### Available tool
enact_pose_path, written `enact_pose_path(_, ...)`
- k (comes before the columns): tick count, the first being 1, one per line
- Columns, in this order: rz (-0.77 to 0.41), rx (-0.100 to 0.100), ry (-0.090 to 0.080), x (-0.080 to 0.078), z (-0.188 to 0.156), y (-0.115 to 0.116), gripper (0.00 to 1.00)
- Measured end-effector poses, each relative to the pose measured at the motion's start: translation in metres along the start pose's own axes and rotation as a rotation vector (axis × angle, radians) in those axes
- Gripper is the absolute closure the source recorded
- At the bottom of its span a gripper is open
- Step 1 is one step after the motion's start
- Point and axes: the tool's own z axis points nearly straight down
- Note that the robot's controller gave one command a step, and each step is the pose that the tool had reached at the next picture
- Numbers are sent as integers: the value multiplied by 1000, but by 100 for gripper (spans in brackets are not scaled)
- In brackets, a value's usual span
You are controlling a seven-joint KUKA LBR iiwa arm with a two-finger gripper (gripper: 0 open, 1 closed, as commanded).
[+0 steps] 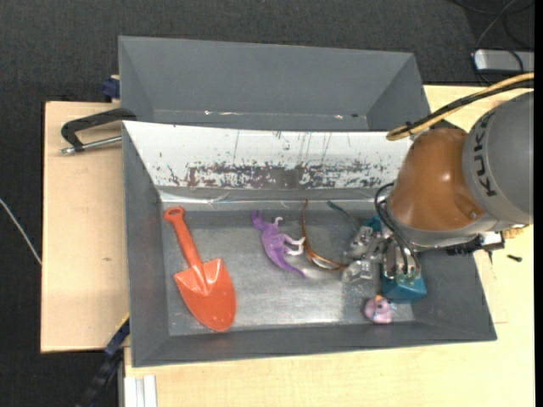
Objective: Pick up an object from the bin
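Note:
My gripper (372, 257) is low in the bin's right part, under the arm's orange cover. A teal block-shaped thing (407, 288) lies right beside it on the near side, touching or nearly so. A small pink and purple thing (379, 310) rests by the front wall, just below the gripper. Left of the gripper a thin brown loop of cord (316, 257) curves over the floor and ends close to it. A purple toy dinosaur (278, 246) lies beside that loop in the middle of the bin.
An orange toy shovel (202, 285) lies at the bin's left, blade toward the front wall and handle pointing back. The bin's walls stand close on the gripper's right and front.

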Motion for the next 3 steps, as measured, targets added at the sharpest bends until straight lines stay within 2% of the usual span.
enact_pose_path(1,0,0,2,0,-1,0,100)
enact_pose_path(2,-155,1,16,-28,0,4,100)
enact_pose_path(3,-156,1,15,-28,0,4,100)
